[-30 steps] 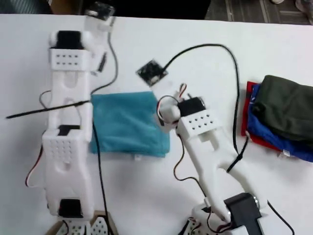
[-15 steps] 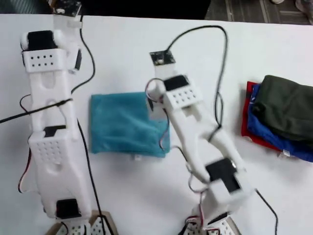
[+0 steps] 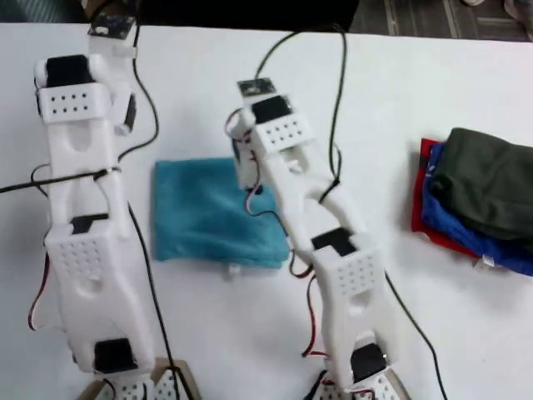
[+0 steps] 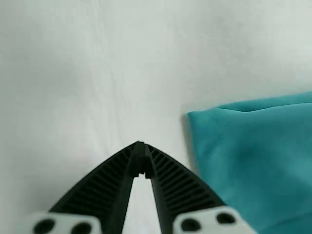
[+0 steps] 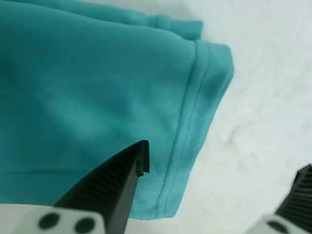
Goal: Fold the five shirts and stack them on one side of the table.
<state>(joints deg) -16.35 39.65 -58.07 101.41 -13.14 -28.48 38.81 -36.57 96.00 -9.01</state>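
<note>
My left arm (image 3: 83, 208) lies long on the left side of the table (image 3: 416, 75) and points at the far edge. My left gripper (image 4: 141, 157) is pinched together with nothing in it. It hangs over bare table, just beside a corner of the teal shirt (image 3: 208, 212).

The teal shirt is folded into a flat block. It lies near the middle of the table, between my two arms, a bit closer to the left side.

My right arm (image 3: 325, 242) comes from the near edge and leans over the right side of the teal shirt. My right gripper (image 5: 222, 170) is spread wide apart. One finger (image 5: 126, 175) is over the teal cloth, near its stitched hem. The other finger is out over the white table. The edge of the shirt is between them. I can't tell if the finger touches the cloth.

Toward the right side of the table is a pile of shirts, well apart from the teal one. A red shirt (image 3: 419, 192) is at the bottom, a blue shirt (image 3: 466, 229) is on it, and a dark green shirt (image 3: 491, 183) is on top.
</note>
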